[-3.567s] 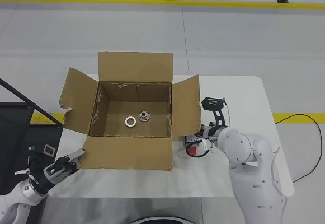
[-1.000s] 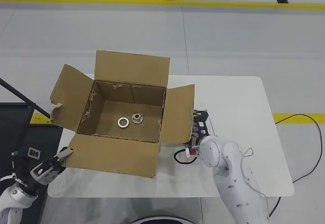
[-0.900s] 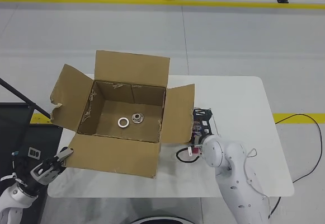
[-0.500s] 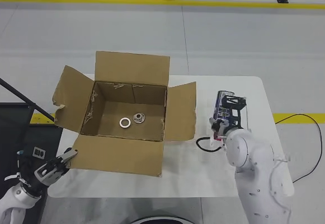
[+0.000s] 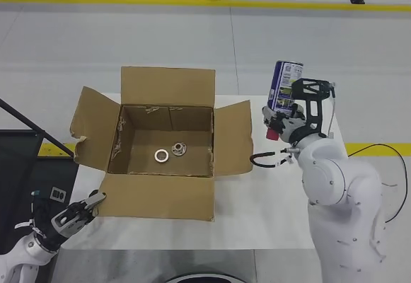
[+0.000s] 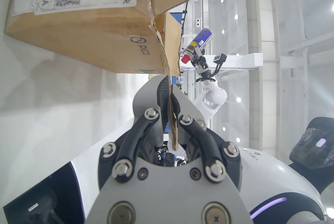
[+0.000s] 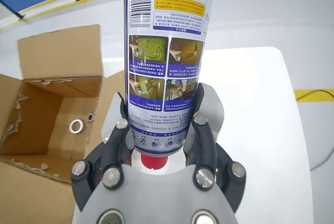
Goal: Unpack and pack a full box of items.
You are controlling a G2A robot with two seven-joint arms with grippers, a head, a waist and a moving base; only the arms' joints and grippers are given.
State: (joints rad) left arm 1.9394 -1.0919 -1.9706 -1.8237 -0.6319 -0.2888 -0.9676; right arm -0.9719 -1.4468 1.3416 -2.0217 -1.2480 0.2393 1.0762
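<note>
White table (image 5: 290, 212) stands on grey floor (image 5: 85, 35) marked with yellow lines (image 5: 375, 148). The open box (image 5: 159, 192) holds two rings (image 5: 165, 153), and the can (image 5: 284, 86) is aloft at the box's right side.

Left wrist view: left gripper (image 6: 171, 102) is clamped on a box flap (image 6: 172, 128).

Right wrist view: right gripper (image 7: 160, 105) grips the can's capped end.

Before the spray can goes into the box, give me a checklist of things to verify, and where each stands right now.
1. Grip: right claw shut around the spray can near its cap end: ok.
2. Hold: left claw pinching the front flap of the box: ok.
3. All four flaps folded open: ok.
4. Floor space: a ring and a metal fitting lie mid-floor, bare cardboard around them: ok.
5. Can above the opening: not ok, it is held out beyond the side flap.
6. Cap firmly seated: cannot tell.
</note>
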